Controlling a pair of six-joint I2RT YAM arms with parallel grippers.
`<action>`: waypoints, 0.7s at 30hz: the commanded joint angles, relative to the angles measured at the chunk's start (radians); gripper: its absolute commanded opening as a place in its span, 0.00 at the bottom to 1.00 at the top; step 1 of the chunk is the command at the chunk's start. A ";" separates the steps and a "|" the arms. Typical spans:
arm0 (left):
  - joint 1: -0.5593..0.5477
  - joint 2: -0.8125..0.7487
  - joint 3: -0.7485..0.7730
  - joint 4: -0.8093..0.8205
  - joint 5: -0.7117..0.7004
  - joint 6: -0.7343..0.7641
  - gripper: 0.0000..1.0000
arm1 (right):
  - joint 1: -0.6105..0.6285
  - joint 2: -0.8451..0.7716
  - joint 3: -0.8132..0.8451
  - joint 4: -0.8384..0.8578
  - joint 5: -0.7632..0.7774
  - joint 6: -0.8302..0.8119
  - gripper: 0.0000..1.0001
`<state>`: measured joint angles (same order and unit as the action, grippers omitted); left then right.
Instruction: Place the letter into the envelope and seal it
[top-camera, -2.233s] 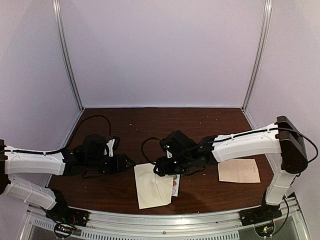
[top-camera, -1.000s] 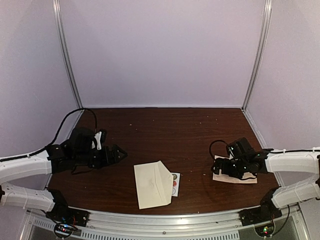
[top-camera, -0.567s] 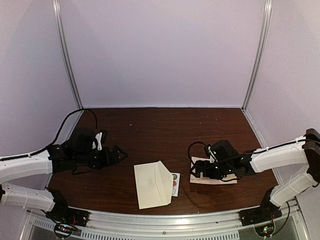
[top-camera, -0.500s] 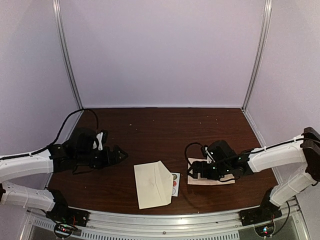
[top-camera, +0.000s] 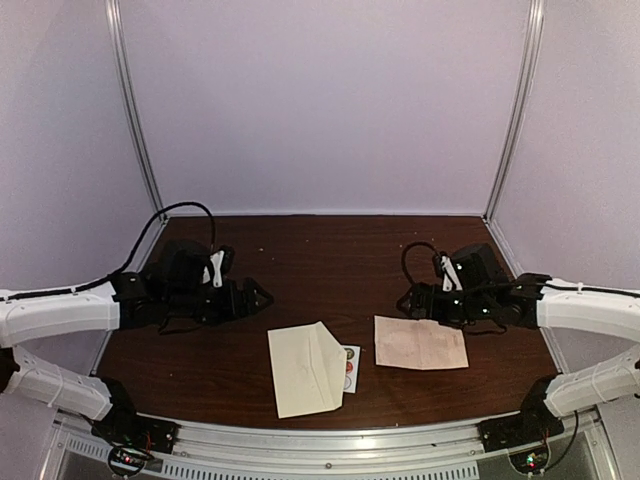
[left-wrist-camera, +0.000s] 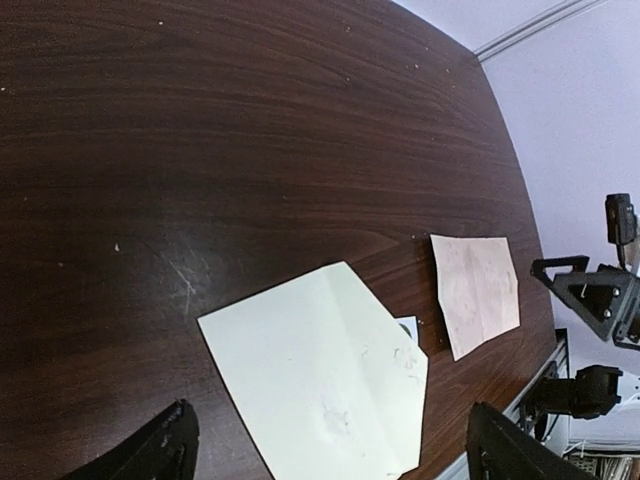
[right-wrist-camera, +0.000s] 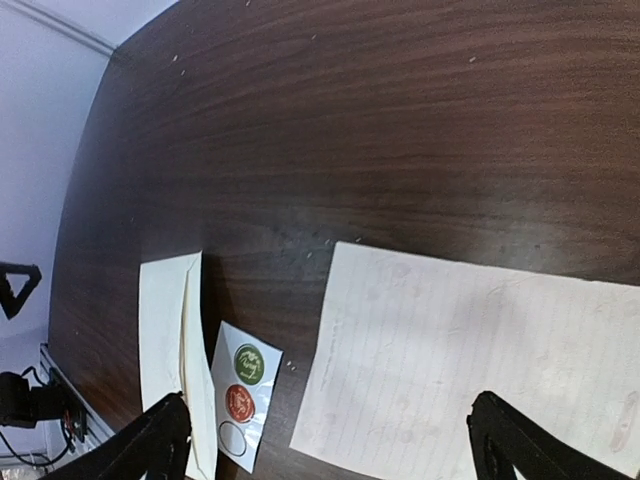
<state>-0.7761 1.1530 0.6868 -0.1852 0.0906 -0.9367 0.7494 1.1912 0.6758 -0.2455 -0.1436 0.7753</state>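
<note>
Your envelope (top-camera: 307, 370) lies flat on the table (top-camera: 330, 260) near its front edge, between the two arms. It sits ahead of the left gripper (top-camera: 258, 296) and toward the table's middle, clear of the fingertips. It is well apart from the right gripper (top-camera: 408, 303). Neither gripper touches it.

It is plain cream, pale yellowish paper, rectangular and lying at a slant. Its triangular flap points to the right and covers part of a small white sticker card (top-camera: 349, 368) with round stickers on it.

Just right of that card, with a gap of bare wood between them, the letter (top-camera: 420, 343) lies flat. It is a pinkish, creased, faintly lined sheet, and its far edge is close to the right gripper's tips.

You have both sets of jaws spread wide and holding nothing.
</note>
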 joint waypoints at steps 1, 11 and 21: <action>-0.055 0.053 0.059 0.068 -0.011 0.004 0.94 | -0.166 -0.127 -0.065 -0.145 0.011 -0.088 0.98; -0.137 0.179 0.123 0.100 -0.019 -0.017 0.94 | -0.552 -0.226 -0.226 -0.120 -0.242 -0.212 0.92; -0.147 0.178 0.126 0.103 -0.018 -0.025 0.93 | -0.588 -0.167 -0.280 -0.037 -0.281 -0.156 0.83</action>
<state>-0.9176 1.3396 0.7822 -0.1276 0.0822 -0.9565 0.1688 1.0080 0.4217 -0.3305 -0.3931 0.6025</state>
